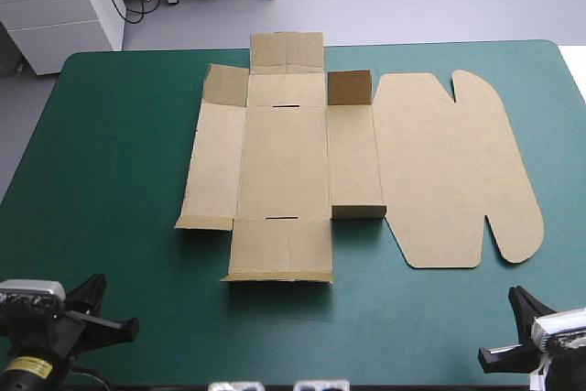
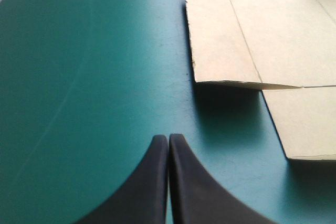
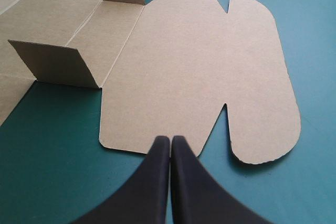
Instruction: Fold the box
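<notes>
Lying mostly flat at mid-worktop [image 1: 110, 180], the box [image 1: 284, 167] has its rounded lid panel [image 1: 449, 171] spread toward the right edge and small flaps [image 1: 349, 87] standing beside it. My left tool [image 2: 168, 138] is closed to a point, empty, over the bare teal-green cover [image 2: 79, 77] near the box's near left corner. My right tool [image 3: 170, 139], also closed and empty, points at the lid panel's near edge.

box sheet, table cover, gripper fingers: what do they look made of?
box: brown board, matte, likely cardboard; clean cut edges, scored creases, flaps standing stiff.
table cover: teal-green, matte, faint scuff lines; maybe a rubber or vinyl mat, unclear.
left gripper and right gripper fingers: black, smooth, slight sheen; plastic or rubber, cannot tell.
</notes>
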Robot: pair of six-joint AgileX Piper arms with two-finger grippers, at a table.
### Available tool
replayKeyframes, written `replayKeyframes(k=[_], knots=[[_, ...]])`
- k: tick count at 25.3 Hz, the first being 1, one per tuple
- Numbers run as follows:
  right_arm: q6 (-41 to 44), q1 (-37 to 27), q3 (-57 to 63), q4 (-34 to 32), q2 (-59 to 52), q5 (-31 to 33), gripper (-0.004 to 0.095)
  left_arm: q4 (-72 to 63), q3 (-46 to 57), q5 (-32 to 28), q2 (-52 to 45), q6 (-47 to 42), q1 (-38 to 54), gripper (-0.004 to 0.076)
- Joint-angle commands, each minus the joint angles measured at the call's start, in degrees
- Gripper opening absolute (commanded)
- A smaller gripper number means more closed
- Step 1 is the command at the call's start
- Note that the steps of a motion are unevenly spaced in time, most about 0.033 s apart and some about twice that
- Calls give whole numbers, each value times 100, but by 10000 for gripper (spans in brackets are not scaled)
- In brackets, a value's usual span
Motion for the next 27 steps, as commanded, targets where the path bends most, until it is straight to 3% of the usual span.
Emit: replayKeyframes(k=[1, 10, 21, 27], knots=[[-39, 15, -178, 3, 145, -427, 0, -302, -468, -535, 816, 103, -18, -8], [-39, 15, -178, 3, 145, -427, 0, -486, -1682, -487, 3479, 216, -18, -8], [-39, 15, -178, 3, 145, -427, 0, -1056, -2917, 384, 5673, 1097, 31, -6], [-39, 15, -178, 3, 145, -427, 0, -3629, -3301, 1329, 7131, 2423, 1463, 17]])
